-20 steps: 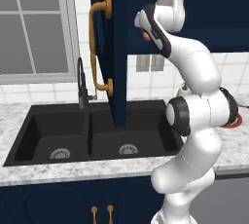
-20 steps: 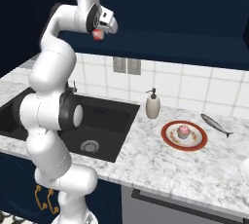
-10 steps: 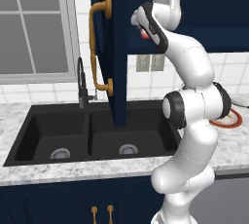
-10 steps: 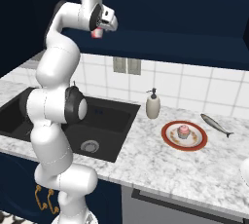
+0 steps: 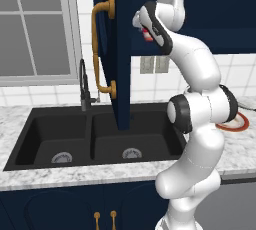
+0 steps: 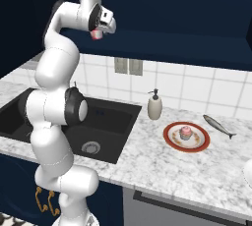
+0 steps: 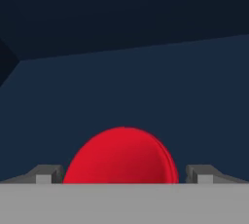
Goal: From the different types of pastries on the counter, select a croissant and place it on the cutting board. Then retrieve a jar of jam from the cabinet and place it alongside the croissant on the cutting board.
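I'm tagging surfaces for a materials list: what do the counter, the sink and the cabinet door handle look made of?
Counter: polished stone, likely marble, white with grey veining. Sink: matte black, perhaps composite; no shine. Cabinet door handle: brass-like metal, golden with a soft sheen.

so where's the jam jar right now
The jar of jam sits between the gripper fingers, held high at the open cabinet above the sink, left of the plated cupcake in the right base view.

Pincer (image 6: 97,34) with jar of jam (image 6: 96,34) moved slightly closer to cabinet (image 6: 147,9).
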You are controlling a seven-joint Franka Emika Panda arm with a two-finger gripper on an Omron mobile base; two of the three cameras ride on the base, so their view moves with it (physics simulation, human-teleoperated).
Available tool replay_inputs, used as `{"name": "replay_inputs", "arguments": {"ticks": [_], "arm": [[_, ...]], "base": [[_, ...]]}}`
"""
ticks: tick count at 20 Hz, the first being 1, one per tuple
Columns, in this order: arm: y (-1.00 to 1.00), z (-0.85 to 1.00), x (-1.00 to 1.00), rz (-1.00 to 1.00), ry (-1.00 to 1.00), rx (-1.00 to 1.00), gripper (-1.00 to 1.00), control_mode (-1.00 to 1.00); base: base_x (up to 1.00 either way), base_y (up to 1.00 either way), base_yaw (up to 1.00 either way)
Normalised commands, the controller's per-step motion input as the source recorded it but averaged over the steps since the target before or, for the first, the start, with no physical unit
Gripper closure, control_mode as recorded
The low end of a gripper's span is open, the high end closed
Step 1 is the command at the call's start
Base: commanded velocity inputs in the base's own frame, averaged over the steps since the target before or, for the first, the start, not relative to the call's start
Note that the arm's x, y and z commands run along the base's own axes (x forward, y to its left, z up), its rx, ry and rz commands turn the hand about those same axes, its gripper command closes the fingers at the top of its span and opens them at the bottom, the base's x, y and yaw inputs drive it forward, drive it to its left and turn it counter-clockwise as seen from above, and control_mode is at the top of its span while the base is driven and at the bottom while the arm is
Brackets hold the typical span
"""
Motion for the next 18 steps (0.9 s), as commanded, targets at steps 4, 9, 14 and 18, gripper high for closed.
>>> {"name": "replay_inputs", "arguments": {"ticks": [4, 9, 14, 18], "arm": [[0.31, -0.28, 0.00, 0.00, 0.00, 0.00, 1.00, -1.00], [-0.11, -0.08, -0.17, 0.00, 0.00, 0.00, 1.00, -1.00], [-0.38, 0.17, -0.51, 0.00, 0.00, 0.04, 1.00, -1.00], [-0.04, 0.23, -0.88, 0.00, -0.02, 0.03, 1.00, -1.00]], "base": [[0.00, 0.00, 0.00], [0.00, 0.00, 0.00], [0.00, 0.00, 0.00], [0.00, 0.00, 0.00]]}}
